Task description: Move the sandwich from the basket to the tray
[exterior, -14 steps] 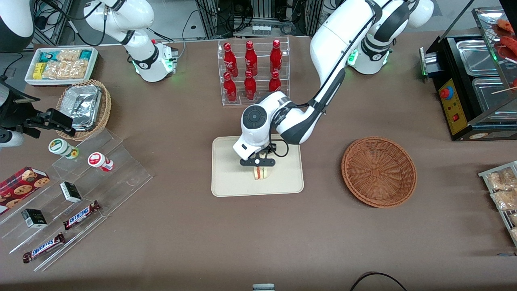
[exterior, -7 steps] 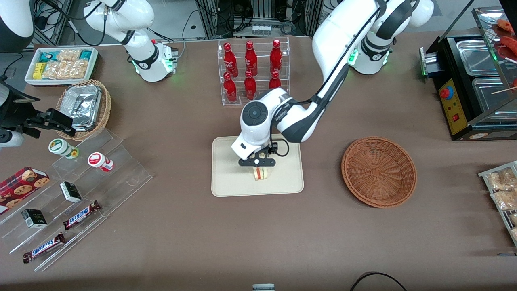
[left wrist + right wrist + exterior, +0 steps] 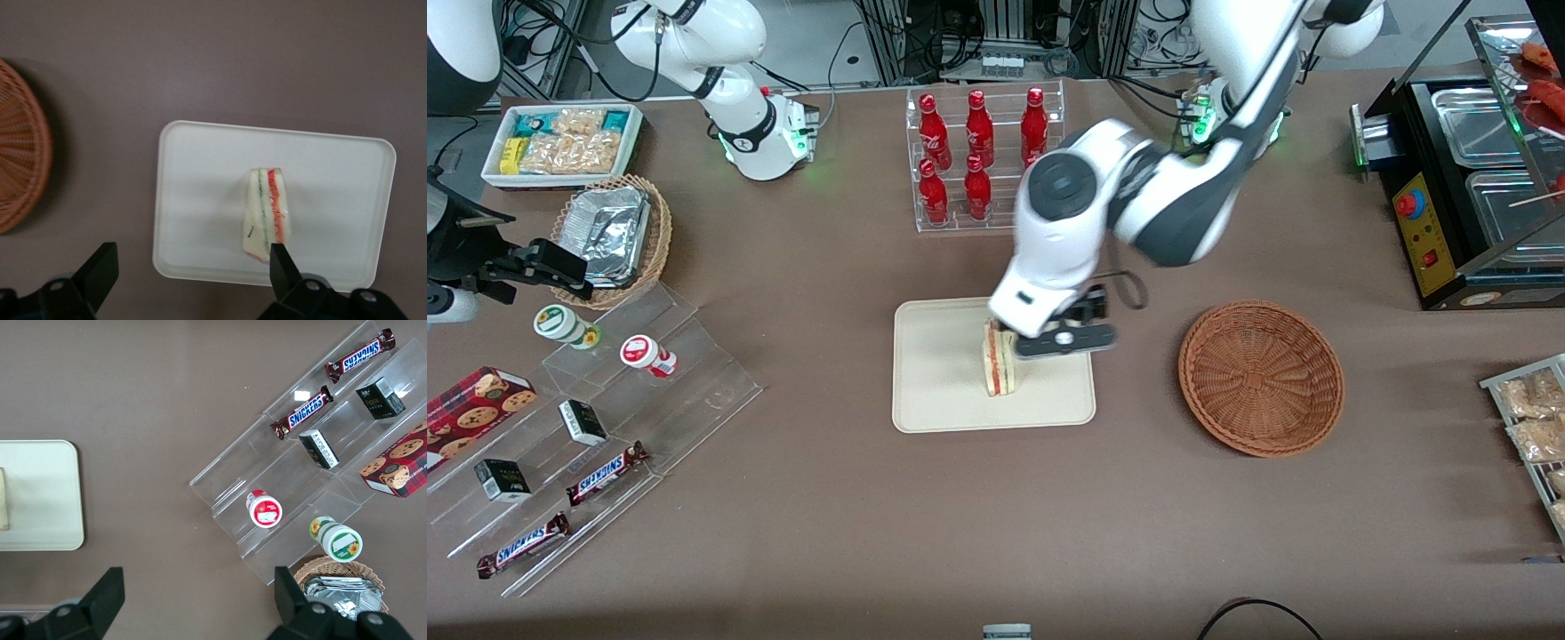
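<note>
The sandwich (image 3: 1000, 364) is shown standing on edge on the tray (image 3: 934, 391), near the tray's middle, with its red, orange and green filling layers turned upward; it is free of any grip. The gripper (image 3: 190, 277) is seen raised above the tray with its fingers (image 3: 100, 267) spread wide and nothing between them. In the front view, the gripper (image 3: 1063, 338) lies at about 2 o'clock from the sandwich, just beside it but above it. The basket (image 3: 1261, 378) is found at 3 o'clock from the tray, well apart from it, and holds nothing. By this layout the placing step is judged complete.

The sandwich is judged light and soft: the bread would be crushed by a hard squeeze, and the clear wrap is likely slippery. Should it be taken up again, a gentle hold across the two flat bread faces, low on the wedge, is advised; the pointed tip and the filling edge are best avoided.
</note>
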`<state>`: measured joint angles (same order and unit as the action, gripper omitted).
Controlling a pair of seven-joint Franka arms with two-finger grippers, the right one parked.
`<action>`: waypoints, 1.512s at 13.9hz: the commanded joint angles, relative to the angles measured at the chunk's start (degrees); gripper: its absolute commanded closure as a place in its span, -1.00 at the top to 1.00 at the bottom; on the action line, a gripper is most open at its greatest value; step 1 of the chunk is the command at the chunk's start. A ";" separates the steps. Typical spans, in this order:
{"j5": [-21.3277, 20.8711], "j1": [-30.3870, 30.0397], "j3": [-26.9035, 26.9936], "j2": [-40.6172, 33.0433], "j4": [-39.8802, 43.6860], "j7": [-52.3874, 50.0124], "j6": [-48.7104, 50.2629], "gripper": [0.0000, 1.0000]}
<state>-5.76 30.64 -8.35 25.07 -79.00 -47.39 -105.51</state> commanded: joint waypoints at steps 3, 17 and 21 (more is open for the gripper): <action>-0.56 -8.03 -0.09 -11.78 -8.01 11.59 6.01 1.00; 2.95 -24.22 0.26 -23.13 -13.90 33.94 10.77 1.00; 4.96 -24.13 5.87 -25.15 -14.25 40.77 12.16 1.00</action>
<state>-2.83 7.04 -5.28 2.87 -91.29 -11.75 -94.55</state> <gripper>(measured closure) 0.000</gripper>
